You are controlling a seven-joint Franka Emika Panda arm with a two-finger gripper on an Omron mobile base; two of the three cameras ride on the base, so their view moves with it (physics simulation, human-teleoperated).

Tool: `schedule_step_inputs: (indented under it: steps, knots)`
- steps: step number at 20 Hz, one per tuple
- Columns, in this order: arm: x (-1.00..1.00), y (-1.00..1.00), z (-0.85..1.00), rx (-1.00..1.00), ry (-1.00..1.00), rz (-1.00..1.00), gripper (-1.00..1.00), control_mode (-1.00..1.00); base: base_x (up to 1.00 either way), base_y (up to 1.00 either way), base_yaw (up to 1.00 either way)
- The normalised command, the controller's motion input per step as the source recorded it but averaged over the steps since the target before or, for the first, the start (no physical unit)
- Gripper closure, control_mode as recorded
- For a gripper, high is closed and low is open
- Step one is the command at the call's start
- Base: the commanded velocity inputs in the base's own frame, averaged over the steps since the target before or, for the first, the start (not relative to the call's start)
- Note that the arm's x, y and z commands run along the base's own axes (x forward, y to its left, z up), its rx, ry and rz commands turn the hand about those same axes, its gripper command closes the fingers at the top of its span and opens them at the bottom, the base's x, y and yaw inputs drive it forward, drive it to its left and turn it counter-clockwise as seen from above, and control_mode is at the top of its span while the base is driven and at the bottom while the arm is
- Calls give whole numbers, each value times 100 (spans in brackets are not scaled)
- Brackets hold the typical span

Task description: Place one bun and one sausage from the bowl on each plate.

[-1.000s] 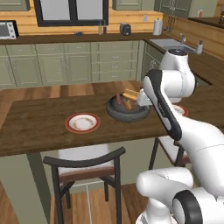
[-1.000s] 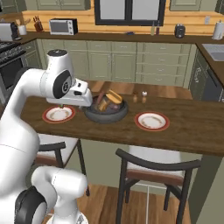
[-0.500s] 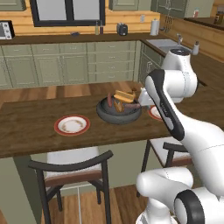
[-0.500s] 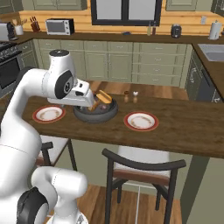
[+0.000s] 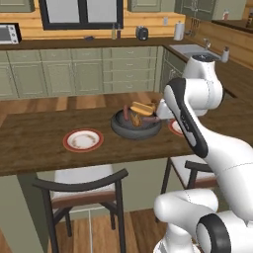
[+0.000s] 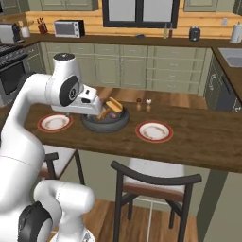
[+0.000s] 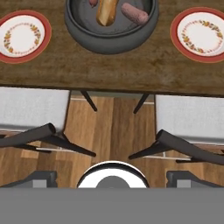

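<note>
- I have a long dark wooden counter (image 5: 44, 143) in front of me, with olive-green cabinets (image 5: 74, 74) and a window (image 6: 141, 12) along the far wall.
- A microwave (image 6: 68, 28) sits on the back worktop, and a sink (image 5: 190, 49) is set in the side run on my right.
- Two dark chairs with pale seats are tucked under the counter's near edge: the left chair (image 7: 33, 111) and the right chair (image 7: 192, 118).
- The bowl (image 7: 109, 35) stands on the counter between the two red-rimmed plates, the left plate (image 7: 22, 36) and the right plate (image 7: 199, 35), well clear of both.
- In the bowl I can see a bun (image 7: 107, 12) and a sausage (image 7: 134, 14) lying beside it, not touching the plates.
- Both plates look bare.
- The gripper (image 7: 112, 178) hangs off the counter's near edge, above the floor gap between the chairs, its fingers (image 7: 186, 178) spread wide with nothing between them.
- In the hand view the bowl is well ahead of the fingertips, nearly centred.
</note>
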Motion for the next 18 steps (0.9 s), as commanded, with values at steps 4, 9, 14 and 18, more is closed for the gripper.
schedule_step_inputs:
  steps: [4, 9, 14, 18]
  knots:
    - [0, 0, 0, 0, 0, 0, -100, 100, 100, 15, 26]
    - [0, 0, 0, 0, 0, 0, -100, 100, 100, 42, 4]
    - [60, 0, -19, 0, 0, -1, -100, -100, 40, 12, -3]
    - [100, 0, -21, 0, 0, 0, -100, -100, 0, 0, 0]
